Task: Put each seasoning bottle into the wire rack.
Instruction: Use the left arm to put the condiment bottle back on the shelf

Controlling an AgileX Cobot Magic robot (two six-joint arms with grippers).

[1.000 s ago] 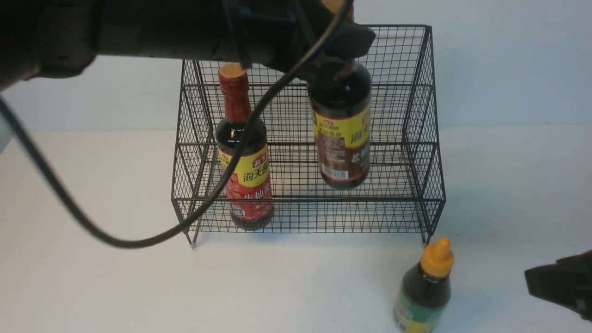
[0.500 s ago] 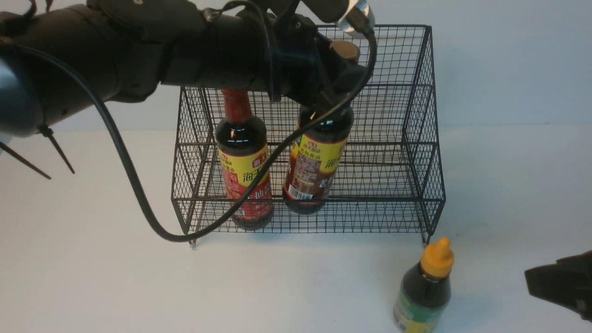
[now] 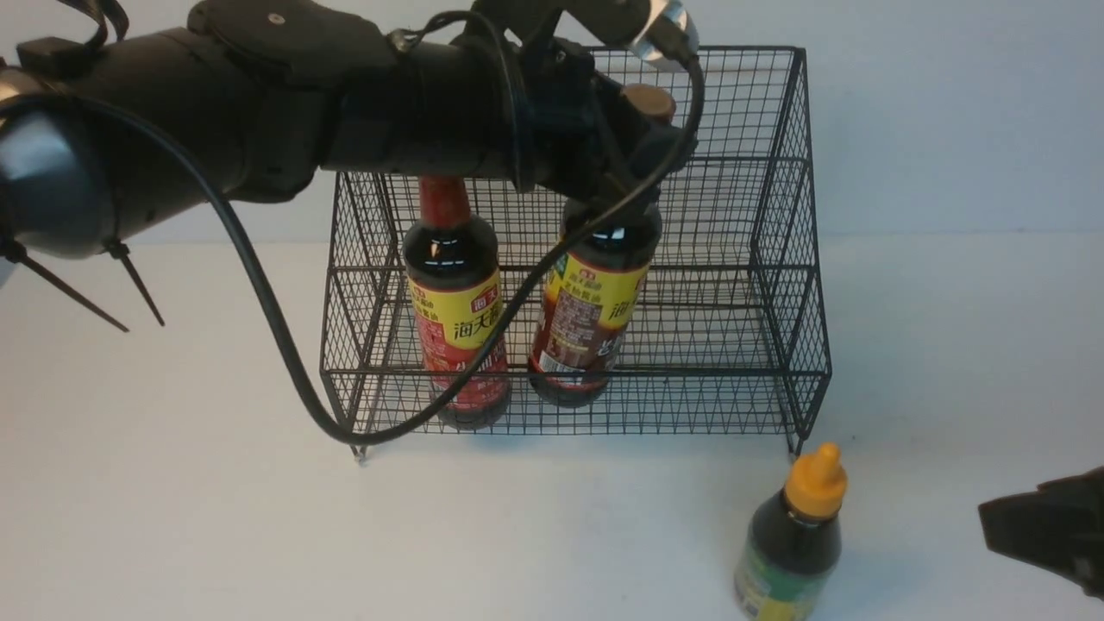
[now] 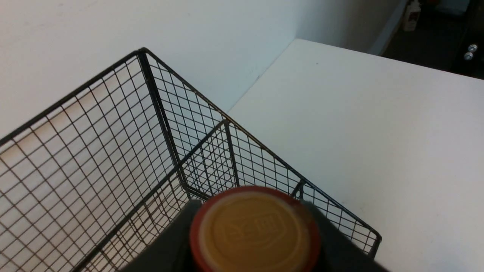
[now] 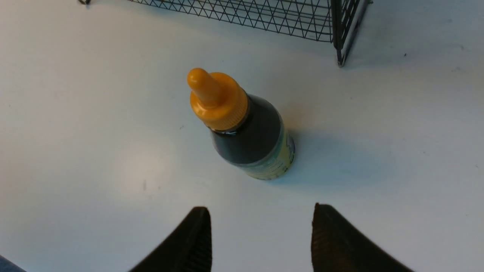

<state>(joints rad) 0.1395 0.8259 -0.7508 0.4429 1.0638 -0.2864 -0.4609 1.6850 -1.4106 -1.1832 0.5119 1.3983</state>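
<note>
Left gripper: the black two-fingered left gripper point(image 3: 642, 142) is closed around the neck of the tall dark-glass sauce bottle with a tan cap and a yellow and brown-red label point(image 3: 595, 302); the bottle is held tilted, its cap leaning to the right in the front view.
Held bottle: its base is seen behind the front mesh of the wide black wire-mesh rack point(image 3: 806, 374); whether its weight is borne by the rack cannot be told.
Racked bottle: in the left part of the rack, the tall dark-glass bottle with a red neck and a yellow and red label point(image 3: 457, 319) is stood, its top hidden by the black left arm point(image 3: 371, 103).
Loose bottle: the shorter dark bottle with an orange nozzle cap and a green-yellow label point(image 3: 793, 535) is stood on the white table point(image 3: 535, 535), in front of the rack near its right foot.
Right gripper: the black right gripper point(image 5: 262, 207) is held open, its fingers parted and nothing gripped between them.
Cable: a black cable point(image 3: 297, 371) is looped across the rack's front, over the view of both tall bottles.
</note>
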